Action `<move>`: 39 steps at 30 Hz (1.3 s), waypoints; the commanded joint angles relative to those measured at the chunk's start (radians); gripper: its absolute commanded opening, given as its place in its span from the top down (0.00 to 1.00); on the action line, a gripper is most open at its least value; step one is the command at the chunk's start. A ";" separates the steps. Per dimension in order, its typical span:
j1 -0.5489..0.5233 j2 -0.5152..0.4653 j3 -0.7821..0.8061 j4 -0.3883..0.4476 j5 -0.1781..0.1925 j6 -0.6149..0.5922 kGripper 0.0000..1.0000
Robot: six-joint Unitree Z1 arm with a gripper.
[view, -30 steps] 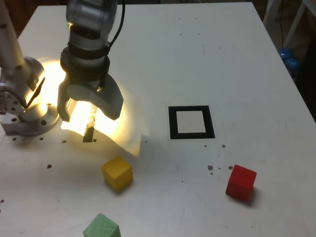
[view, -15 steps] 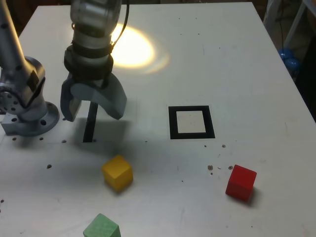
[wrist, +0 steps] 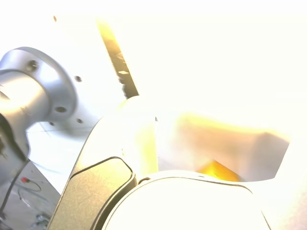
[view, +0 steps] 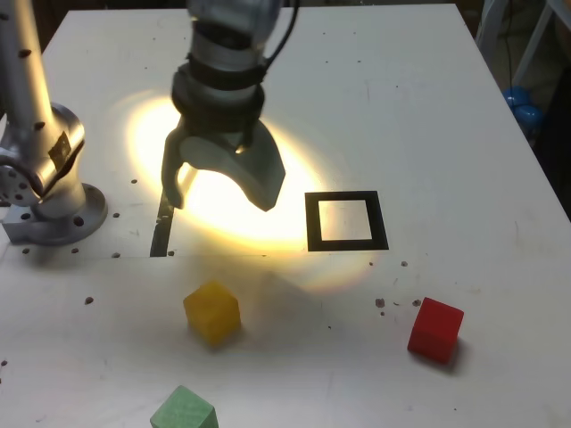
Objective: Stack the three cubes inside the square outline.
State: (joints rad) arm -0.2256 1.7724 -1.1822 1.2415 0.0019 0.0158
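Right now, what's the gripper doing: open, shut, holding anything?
Gripper: open, jaws spread wide, holding nothing, hanging above the table between the tape strip and the square outline.

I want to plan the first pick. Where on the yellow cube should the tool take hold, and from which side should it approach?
Probably from straight above, closing on two opposite vertical faces of the yellow cube. It sits flat on the table, turned slightly, with bare surface all around and the green cube well apart, so either pair of faces is free. The open tool would need rotating to match the cube's turn.
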 commanded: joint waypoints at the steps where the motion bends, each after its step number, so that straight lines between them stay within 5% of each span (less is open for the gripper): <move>1: -0.024 0.034 -0.054 0.028 0.000 0.003 0.01; 19: -0.148 0.308 -0.582 0.243 -0.008 0.007 0.01; 39: -0.197 0.556 -0.980 0.326 -0.002 0.035 0.02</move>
State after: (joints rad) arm -0.4216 2.3203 -2.1522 1.5602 0.0010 0.0484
